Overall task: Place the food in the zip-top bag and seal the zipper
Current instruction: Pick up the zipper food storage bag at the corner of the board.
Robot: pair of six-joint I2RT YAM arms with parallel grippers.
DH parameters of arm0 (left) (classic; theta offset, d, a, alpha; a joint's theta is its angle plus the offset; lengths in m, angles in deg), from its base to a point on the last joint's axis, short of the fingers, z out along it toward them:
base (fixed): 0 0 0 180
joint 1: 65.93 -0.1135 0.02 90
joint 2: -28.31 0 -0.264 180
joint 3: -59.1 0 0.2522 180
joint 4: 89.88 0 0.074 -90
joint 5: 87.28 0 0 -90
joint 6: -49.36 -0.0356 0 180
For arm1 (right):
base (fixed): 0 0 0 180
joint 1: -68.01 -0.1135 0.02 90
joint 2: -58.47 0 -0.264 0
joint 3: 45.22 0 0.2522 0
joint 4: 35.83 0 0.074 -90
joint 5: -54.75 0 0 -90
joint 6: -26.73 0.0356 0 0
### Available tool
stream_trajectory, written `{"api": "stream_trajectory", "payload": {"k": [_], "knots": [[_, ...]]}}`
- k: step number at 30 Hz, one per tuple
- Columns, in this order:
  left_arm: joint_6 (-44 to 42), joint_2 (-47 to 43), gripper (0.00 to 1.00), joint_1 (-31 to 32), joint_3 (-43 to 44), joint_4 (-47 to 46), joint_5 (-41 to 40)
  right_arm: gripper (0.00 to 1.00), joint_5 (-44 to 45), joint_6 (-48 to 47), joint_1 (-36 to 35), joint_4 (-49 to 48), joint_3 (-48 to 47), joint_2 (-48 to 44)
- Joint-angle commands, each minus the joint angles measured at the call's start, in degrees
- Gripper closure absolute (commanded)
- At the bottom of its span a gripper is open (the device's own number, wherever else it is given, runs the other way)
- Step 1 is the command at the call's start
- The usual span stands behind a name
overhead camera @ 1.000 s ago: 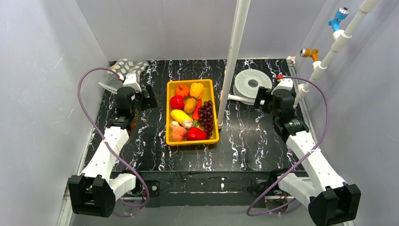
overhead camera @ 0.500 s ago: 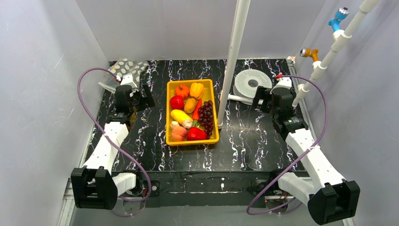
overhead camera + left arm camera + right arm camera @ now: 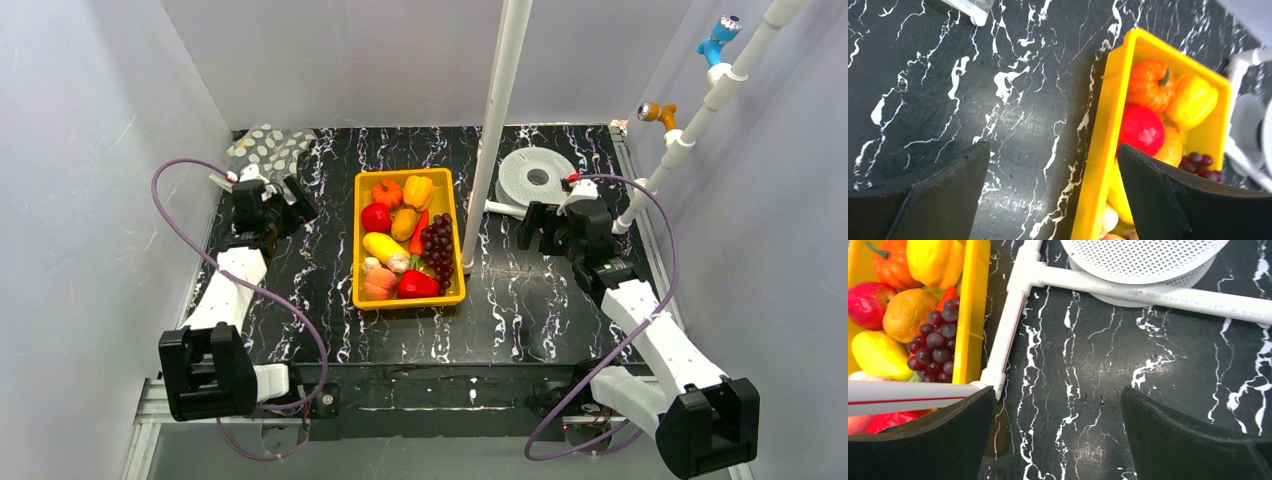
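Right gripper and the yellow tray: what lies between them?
A white pipe stand, its foot lying alongside the yellow tray; the rest is bare tabletop. The right wrist view shows it best, before the open right gripper.

High rear overview, close wrist views, seemingly downward, sharing tray (image 3: 357, 240)

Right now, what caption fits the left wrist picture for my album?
Open jaws above the marbled table, beside a yellow tray holding toy pumpkin, pepper, apple and grapes.

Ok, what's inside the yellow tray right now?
Orange pumpkin, yellow pepper, red apple, purple grapes, red pepper, among others. The tray floor under them is hidden.
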Motion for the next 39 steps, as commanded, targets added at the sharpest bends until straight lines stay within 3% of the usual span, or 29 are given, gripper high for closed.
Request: {"api": "stream_trajectory", "payload": {"k": [1,9,22,24,28,30,36,39], "knots": [[10.5,1.2,0.01,-5.5,-2.2,-8.0,4.0,0.0,-5.5,0.4,-0.1,-8.3,3.1,-3.2],[25.7,9.7,0.0,-14.6,-7.2,-28.8,10.4,0.0,-6.6,3.1,-0.1,-11.5,5.4,-5.2],[24.4,25.8,0.07,-19.3,-2.5,-38.9,10.6,0.0,-6.1,3.8,-0.4,-11.7,6.1,-8.3],[26.0,27.4,0.07,-19.4,-4.2,-43.0,7.1,0.0,-6.0,3.8,-0.7,-11.7,6.0,-8.3],[28.2,31.4,0.09,-19.3,-8.7,-61.1,1.6,0.0,-5.9,3.7,-1.0,-11.8,6.0,-8.1],[29.2,33.6,0.1,-19.3,-8.0,-64.0,1.2,0.0,-5.9,3.7,-1.1,-11.8,6.0,-8.0],[30.7,40.0,0.19,-18.7,-3.2,-69.1,1.1,0.0,-5.9,3.6,-1.1,-11.7,6.0,-7.5],[31.6,42.5,0.28,-18.7,-0.9,-70.0,1.0,0.0,-5.9,3.6,-1.2,-11.7,5.8,-6.9]]}}
